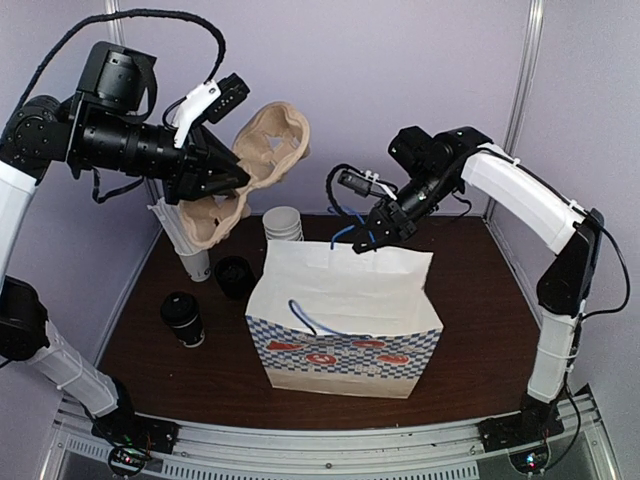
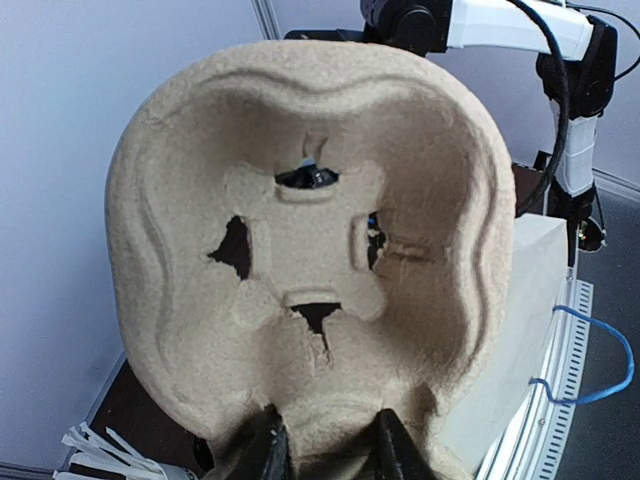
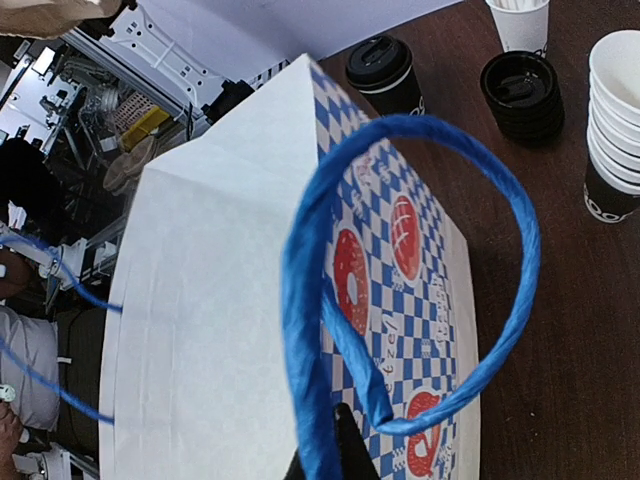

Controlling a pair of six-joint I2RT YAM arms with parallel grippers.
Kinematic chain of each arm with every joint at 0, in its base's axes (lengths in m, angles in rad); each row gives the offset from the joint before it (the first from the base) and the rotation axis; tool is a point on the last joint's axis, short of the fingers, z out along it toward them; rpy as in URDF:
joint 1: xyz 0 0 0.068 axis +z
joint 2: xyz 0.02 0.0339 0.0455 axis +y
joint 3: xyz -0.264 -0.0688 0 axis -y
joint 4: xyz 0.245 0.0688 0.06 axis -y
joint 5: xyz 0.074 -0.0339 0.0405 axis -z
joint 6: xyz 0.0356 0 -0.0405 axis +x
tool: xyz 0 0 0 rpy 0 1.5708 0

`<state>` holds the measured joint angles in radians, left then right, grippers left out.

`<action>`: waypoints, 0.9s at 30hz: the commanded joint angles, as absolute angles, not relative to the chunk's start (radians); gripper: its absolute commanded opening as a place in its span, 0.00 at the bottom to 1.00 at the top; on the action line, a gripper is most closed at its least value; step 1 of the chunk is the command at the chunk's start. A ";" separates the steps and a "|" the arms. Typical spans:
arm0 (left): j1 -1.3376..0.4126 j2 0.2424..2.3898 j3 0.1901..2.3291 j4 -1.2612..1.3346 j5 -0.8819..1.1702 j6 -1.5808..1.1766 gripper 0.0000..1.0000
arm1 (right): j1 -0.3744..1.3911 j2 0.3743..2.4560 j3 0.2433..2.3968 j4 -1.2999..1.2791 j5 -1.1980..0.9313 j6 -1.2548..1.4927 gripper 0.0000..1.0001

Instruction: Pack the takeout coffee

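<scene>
Left gripper clamps the narrow middle of the cup tray, raised, probably to go into the bag. Right gripper pinches the blue handle, steadying the bag upright. Takeout coffee stands on the table, well below the left gripper.

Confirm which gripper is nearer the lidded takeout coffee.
Left. The left gripper, gripping the pulp carrier, hangs above and behind the takeout coffee, on the same side of the table. The right gripper pinches the blue handle of the paper bag, across the bag from the cup.
</scene>
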<state>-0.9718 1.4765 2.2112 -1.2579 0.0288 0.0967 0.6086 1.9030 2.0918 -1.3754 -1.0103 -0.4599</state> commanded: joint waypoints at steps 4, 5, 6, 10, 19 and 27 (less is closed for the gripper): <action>-0.967 1.438 2.115 -1.152 0.098 0.122 0.27 | 0.635 1.958 2.215 -1.414 -0.946 -0.484 0.28; -0.967 1.437 2.103 -1.140 0.108 0.122 0.27 | 0.627 1.954 2.245 -1.434 -0.926 -0.493 0.35; -0.967 1.439 2.099 -1.132 0.125 0.127 0.28 | 0.611 1.942 2.273 -1.452 -0.925 -0.502 0.41; -0.968 1.486 2.117 -1.108 0.214 0.158 0.28 | 0.521 1.839 2.316 -1.518 -0.987 -0.554 0.62; -0.969 1.699 2.217 -1.092 0.480 0.216 0.28 | 0.233 1.558 1.964 -1.441 -1.023 -0.579 0.66; -0.982 1.828 2.248 -1.163 0.627 0.281 0.29 | 0.144 1.469 1.753 -1.396 -1.038 -0.589 0.65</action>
<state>-0.9722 1.8030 2.2112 -1.1355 0.5198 0.2176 0.1635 1.5070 1.8122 -1.4376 -1.0145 -0.5777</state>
